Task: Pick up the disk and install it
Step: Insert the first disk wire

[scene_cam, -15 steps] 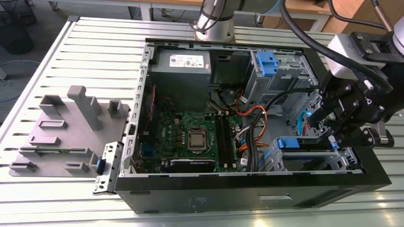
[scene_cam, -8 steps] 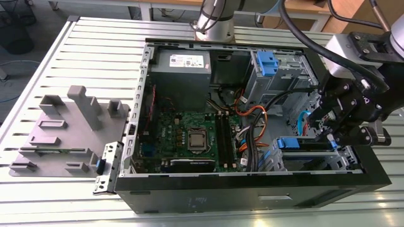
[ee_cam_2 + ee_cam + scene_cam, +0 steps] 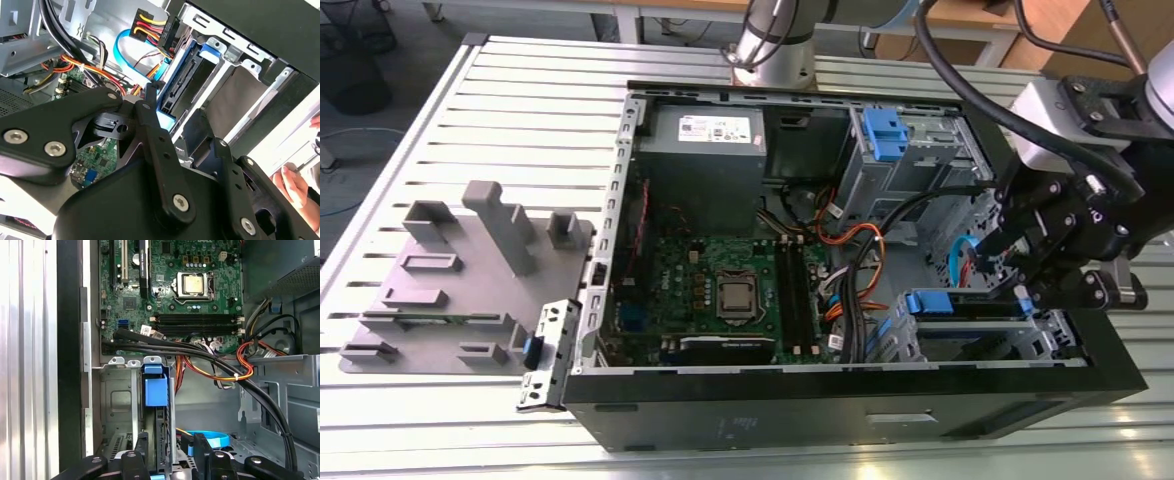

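Note:
The disk (image 3: 937, 302) stands on edge in the lower drive cage (image 3: 1047, 335) at the exterior view's right end of the open computer case. Its blue end tab (image 3: 155, 390) and blue side rail (image 3: 182, 82) show in the wrist views. My gripper (image 3: 1007, 285) hangs directly over that cage, above the disk. In the first wrist view the gripper (image 3: 170, 455) has one finger on each side of the disk's near edge, with a gap on one side. It looks open. One fingertip (image 3: 147, 97) sits beside the blue rail.
The case holds a motherboard (image 3: 734, 290), a grey power-supply box (image 3: 704, 140), an upper cage with a blue tab (image 3: 883, 135) and cable bundles (image 3: 215, 365) near the cage. A grey holder block (image 3: 454, 270) stands on the slatted table. A person's hand (image 3: 292, 185) is beyond the case.

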